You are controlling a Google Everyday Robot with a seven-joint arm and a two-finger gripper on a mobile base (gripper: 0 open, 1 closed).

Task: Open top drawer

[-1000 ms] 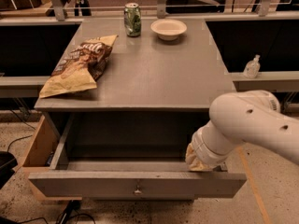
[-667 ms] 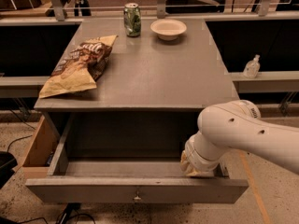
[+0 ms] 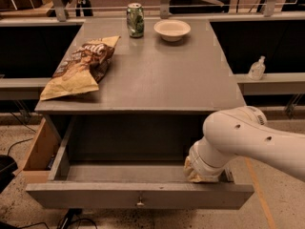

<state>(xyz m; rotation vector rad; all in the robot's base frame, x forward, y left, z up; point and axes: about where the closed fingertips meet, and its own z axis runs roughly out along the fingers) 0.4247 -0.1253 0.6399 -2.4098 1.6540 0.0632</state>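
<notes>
The top drawer [image 3: 138, 194] stands pulled far out of the grey cabinet, toward the camera. Its flat grey front panel carries a small round metal knob [image 3: 140, 203] at centre, and its grey inside [image 3: 124, 173] shows with nothing lying on the visible floor. My white arm [image 3: 248, 137] comes in from the right and bends down into the drawer's right end. My gripper [image 3: 204, 171] sits inside the drawer just behind the right part of the front panel, largely hidden by the wrist.
On the grey cabinet top [image 3: 157, 80] lie a chip bag [image 3: 81, 66] at the left, a green can [image 3: 135, 19] and a white bowl [image 3: 172, 29] at the back. A light plywood box [image 3: 40, 149] adjoins the drawer's left side. A small bottle [image 3: 257, 68] stands on a ledge at the right.
The drawer has slid a little further out toward the camera. My arm has moved with it, down and nearer the camera.
</notes>
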